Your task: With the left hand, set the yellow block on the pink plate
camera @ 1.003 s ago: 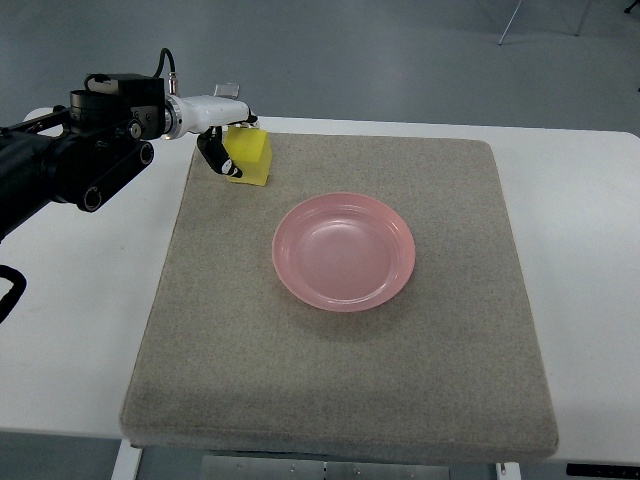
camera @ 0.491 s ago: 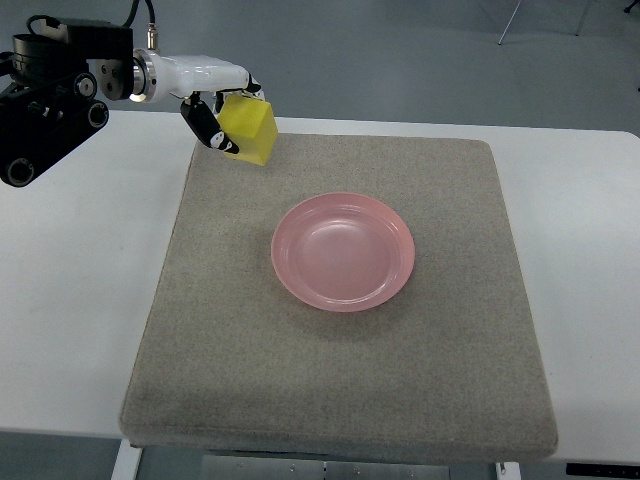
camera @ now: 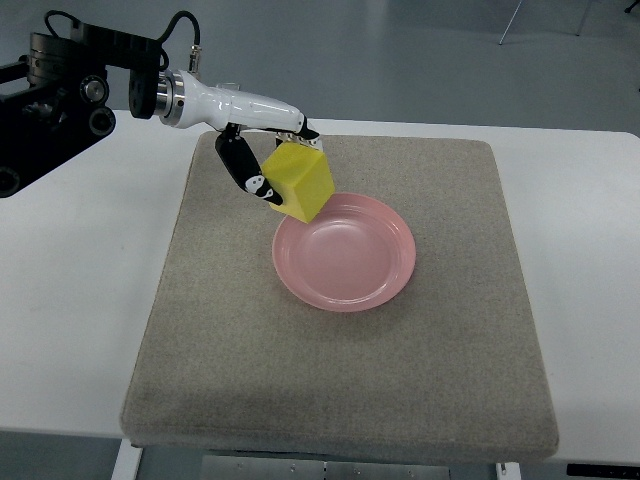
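My left hand reaches in from the upper left on a white and black arm and is shut on the yellow block. Held tilted in the air, the block hangs over the upper left rim of the pink plate. Black fingers press its left side and another fingertip shows at its top. The plate lies near the middle of the grey mat with nothing in it. The right hand is out of view.
The mat lies on a white table. Black arm housing fills the upper left corner. A metal chair leg stands on the floor at the top right.
My left hand lifted the yellow block off the mat's back left corner and carried it right and toward the plate, so it now hangs over the plate's rim.
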